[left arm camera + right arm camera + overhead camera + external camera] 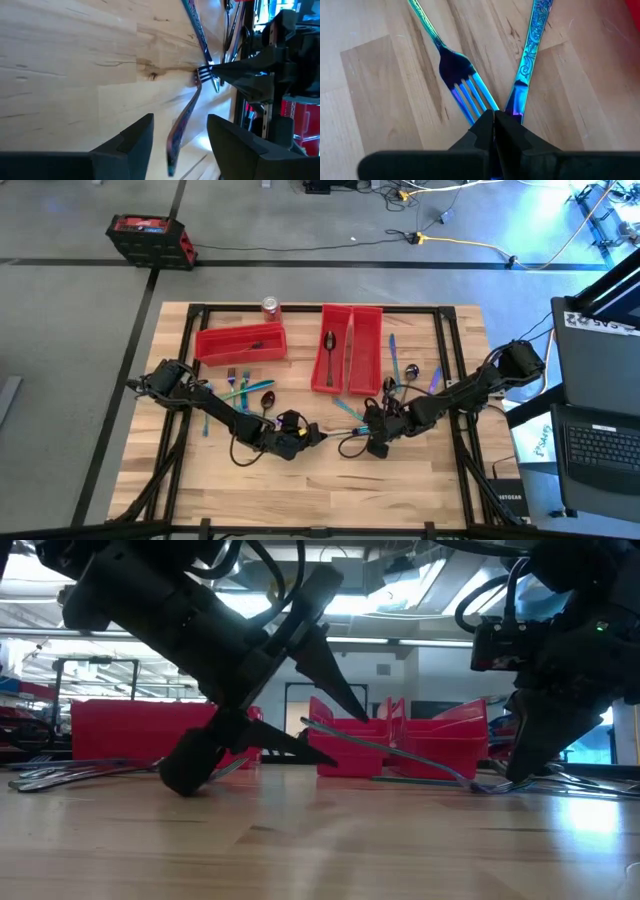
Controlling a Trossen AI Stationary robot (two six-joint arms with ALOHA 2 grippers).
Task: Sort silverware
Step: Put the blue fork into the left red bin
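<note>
Left gripper (312,433) low over the tabletop (300,490) near the middle, fingers (131,140) parted around the handle end of a fork (186,112), not clamped. Right gripper (494,120) just beside, fingers pressed together, tips down on the fork's tines and a neighbouring piece (529,50). More silverware (240,388) scattered by the red bins (348,348).

My right gripper (494,131) covered the fork's (462,80) tine tips and one end of the knife (530,45). Both handles ran off the picture's edge. From above, a spoon inside the bins (348,350) could be made out.
</note>
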